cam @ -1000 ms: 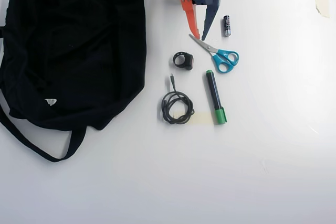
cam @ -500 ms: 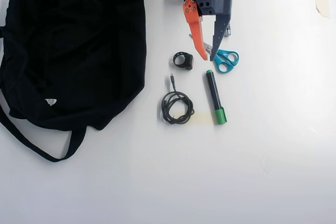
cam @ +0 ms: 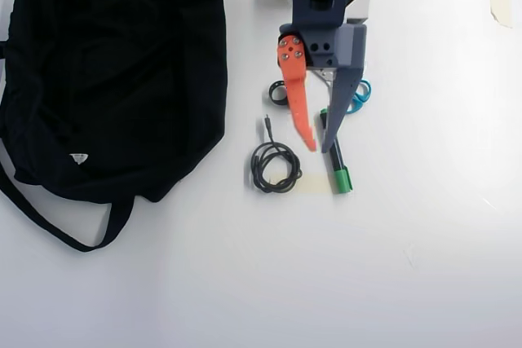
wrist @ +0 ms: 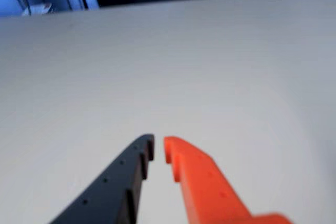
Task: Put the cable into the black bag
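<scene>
The overhead view shows one black bag (cam: 114, 71) at the left of the white desk (cam: 408, 266), with one small white tag (cam: 78, 157) on its fabric; no writing on the tag is legible. One cable (cam: 275, 165) lies coiled on the desk to the right of the bag, apart from it, with one short straight plug end (cam: 267, 125) pointing toward the far edge. One marker (cam: 336, 165) with a green cap lies just right of the coil. One blue-handled pair of scissors (cam: 357, 95) and one small black ring-shaped band (cam: 278, 93) are partly covered by the arm. The single gripper (cam: 319, 149) has one orange finger (cam: 298, 103) and one dark finger (cam: 338, 107); its tips are high above the desk, near neither the cable nor the marker. In the wrist view the gripper (wrist: 158, 147) has its tips separated by a narrow gap, with nothing between them, over bare desk surface. Three pale tape pieces lie on the desk.
</scene>
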Robot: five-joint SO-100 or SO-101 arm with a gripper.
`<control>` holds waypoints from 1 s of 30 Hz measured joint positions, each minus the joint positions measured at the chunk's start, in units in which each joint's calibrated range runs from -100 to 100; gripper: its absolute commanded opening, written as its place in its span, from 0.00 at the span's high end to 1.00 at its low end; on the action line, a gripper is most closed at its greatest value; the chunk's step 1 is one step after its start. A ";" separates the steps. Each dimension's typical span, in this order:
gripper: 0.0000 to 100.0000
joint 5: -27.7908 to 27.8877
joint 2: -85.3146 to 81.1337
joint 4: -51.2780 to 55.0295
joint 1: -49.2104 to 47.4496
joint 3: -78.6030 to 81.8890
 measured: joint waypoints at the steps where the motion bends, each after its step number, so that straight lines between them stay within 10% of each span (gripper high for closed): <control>1: 0.97 0.68 1.99 -1.12 0.51 -1.65; 30: 0.97 2.39 9.55 -12.19 2.50 -3.77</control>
